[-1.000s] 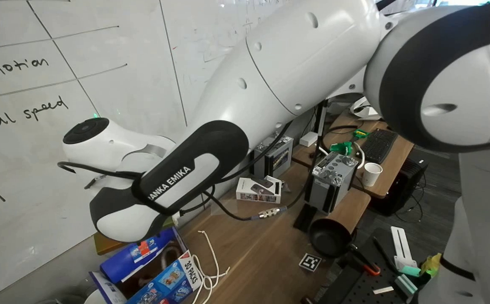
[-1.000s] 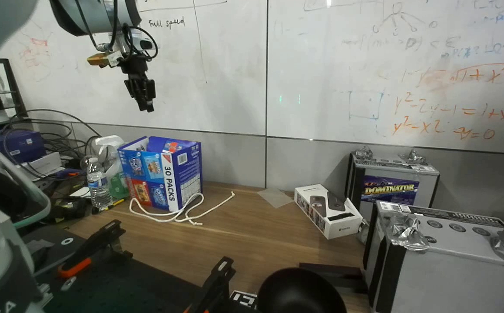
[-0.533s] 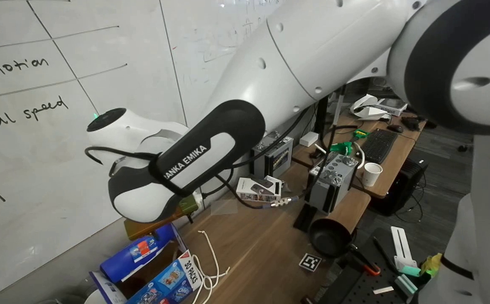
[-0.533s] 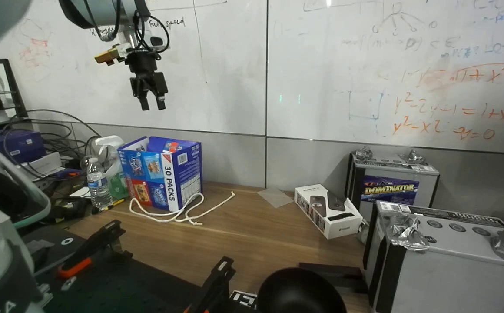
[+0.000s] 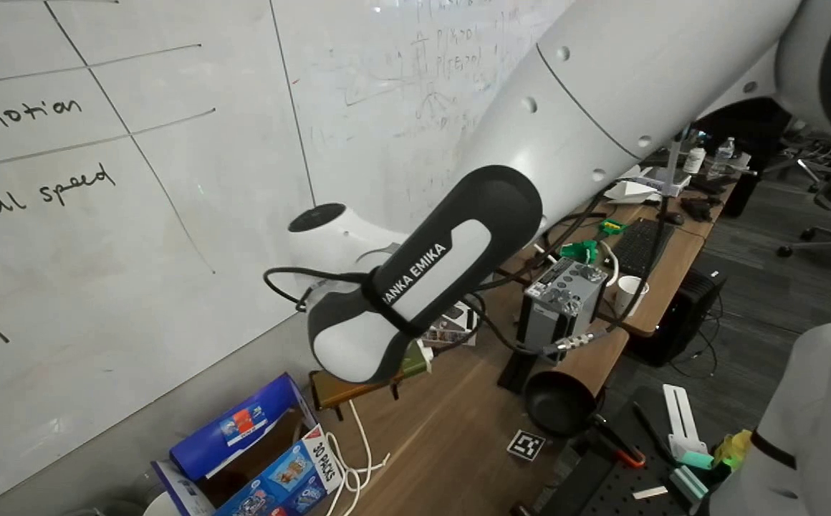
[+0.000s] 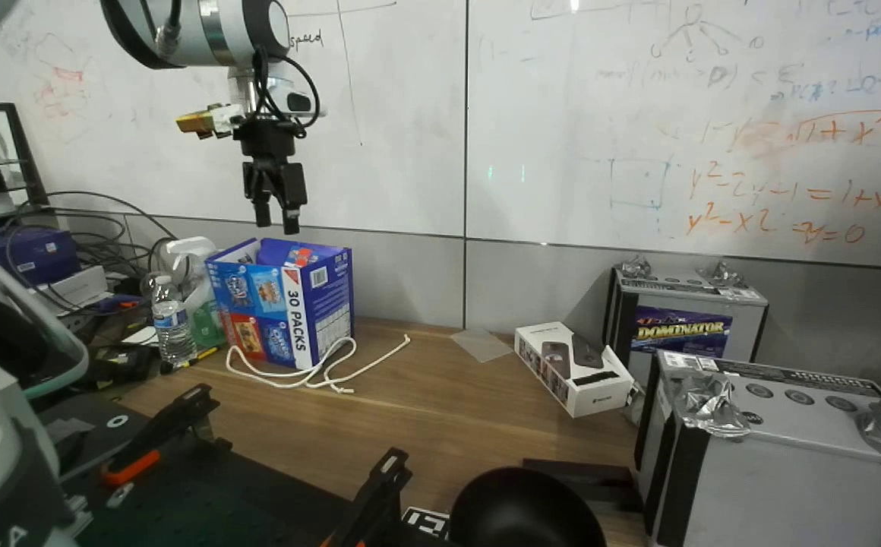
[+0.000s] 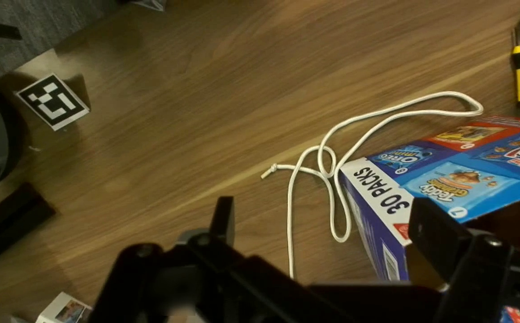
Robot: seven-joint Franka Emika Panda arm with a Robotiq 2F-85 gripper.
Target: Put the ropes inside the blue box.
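A white rope [image 6: 380,358] lies in loose loops on the wooden table, close against the printed side of the blue box [image 6: 333,296]. In the wrist view the rope [image 7: 290,212] and a corner of the box [image 7: 372,197] appear between the fingertips, well below them. My gripper [image 6: 277,223] hangs in the air over the box area, pointing down, its jaws apart and holding nothing. An exterior view shows the box [image 5: 326,459] open at the top, its bottom hidden; the rope [image 5: 365,437] is beside it, and the arm hides the gripper's fingers there.
A whiteboard wall [image 6: 410,152] rises behind the table. A water bottle [image 6: 173,323] stands beside the box. Further along are a white phone carton [image 6: 573,372], grey cases [image 6: 782,425] and a black pan [image 6: 524,509]. A yellow screwdriver [image 7: 518,72] lies near the bottle.
The jaws have spread apart. The arm has moved away from over the box's opening, toward the phone carton's side. A pale loop seen inside the box earlier no longer shows.
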